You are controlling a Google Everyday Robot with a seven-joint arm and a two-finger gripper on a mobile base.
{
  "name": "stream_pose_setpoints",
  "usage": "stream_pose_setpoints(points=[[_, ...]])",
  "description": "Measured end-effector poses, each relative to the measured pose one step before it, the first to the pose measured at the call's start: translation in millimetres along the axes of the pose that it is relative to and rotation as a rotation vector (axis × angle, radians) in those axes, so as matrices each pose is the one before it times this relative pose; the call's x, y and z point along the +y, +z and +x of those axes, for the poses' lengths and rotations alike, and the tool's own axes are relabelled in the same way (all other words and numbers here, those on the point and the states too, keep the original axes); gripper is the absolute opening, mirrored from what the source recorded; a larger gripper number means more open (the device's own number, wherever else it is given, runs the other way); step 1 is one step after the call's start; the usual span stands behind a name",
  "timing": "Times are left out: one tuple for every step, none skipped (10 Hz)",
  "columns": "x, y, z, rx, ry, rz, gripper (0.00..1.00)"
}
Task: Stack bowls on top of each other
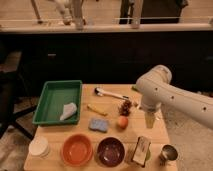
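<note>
Far left, at the front of the surface (157, 137), is a stack of white cups (39, 146), with a green tray (54, 100) behind it holding a white cloth (68, 111).

Next come the task's things: the orange bowl (76, 149) and the maroon bowl (110, 151). They sit upright and side by side along the front edge, very close together and not yet stacked. Behind them are a blue sponge (98, 124) and a small orange fruit (122, 122). A packet (141, 150) stands just beside the maroon bowl on its right.

The pincer (150, 120) hangs pointing down from the white arm (165, 92), over the right part of the surface. It is behind the packet and well apart from both bowls. I cannot tell whether it is wide or narrow, and it appears to carry nothing. A metal cup (168, 152) stands at the far right.

The step in hand looks like the approach to a first bowl:
- The maroon bowl is the nearer one.
- It is probably best to come down on its far rim, away from the packet, and pinch the rim wall.
- Lift it high enough to pass over the orange bowl's rim, centre it above that bowl, and lower it level before letting go.
- An off-centre drop could leave it tilted.
</note>
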State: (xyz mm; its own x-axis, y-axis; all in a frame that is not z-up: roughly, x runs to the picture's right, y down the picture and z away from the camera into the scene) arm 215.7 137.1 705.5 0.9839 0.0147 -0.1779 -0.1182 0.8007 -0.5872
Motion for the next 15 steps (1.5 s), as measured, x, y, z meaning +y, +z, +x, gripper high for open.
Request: stream_pose_setpoints(points=[[3.10, 5.64, -4.37, -0.00707, 0.01305, -0.00124, 0.80], [4.17, 8.27, -6.96, -0.00456, 0.02029, -0.00060, 0.80], [3.47, 5.79, -4.61, -0.00385, 0.01456, -0.00355, 0.80], [3.55, 4.57, -1.91, 0.00077, 0.01336, -0.00614, 0.80], [0.06, 0.39, -0.87, -0.00173, 0.00131, 0.00082, 0.80], [-0.02, 0.03, 0.44, -0.00006, 0.00081, 0.00031, 0.80], [-0.05, -0.09, -0.45, -0.00039, -0.00076, 0.00017, 0.80], [-0.09, -0.03, -0.39, -0.00063, -0.00042, 0.00007, 0.80], [-0.87, -0.22, 1.48, -0.00170, 0.00161, -0.00291, 0.80], [-3.23, -2.81, 0.52, -0.02494, -0.00559, -0.01762, 0.80], [-2.35, -3.44, 1.68, -0.03758, -0.01434, -0.01362, 0.80], [5.14, -2.40, -4.17, -0.04039, -0.02359, -0.01697, 0.80], [2.44, -0.66, -10.66, -0.02897, -0.02441, -0.00555, 0.80], [5.10, 0.88, -16.35, -0.02955, -0.03008, -0.01146, 0.80], [4.38, 1.70, -15.22, -0.02166, -0.02294, -0.00464, 0.80]])
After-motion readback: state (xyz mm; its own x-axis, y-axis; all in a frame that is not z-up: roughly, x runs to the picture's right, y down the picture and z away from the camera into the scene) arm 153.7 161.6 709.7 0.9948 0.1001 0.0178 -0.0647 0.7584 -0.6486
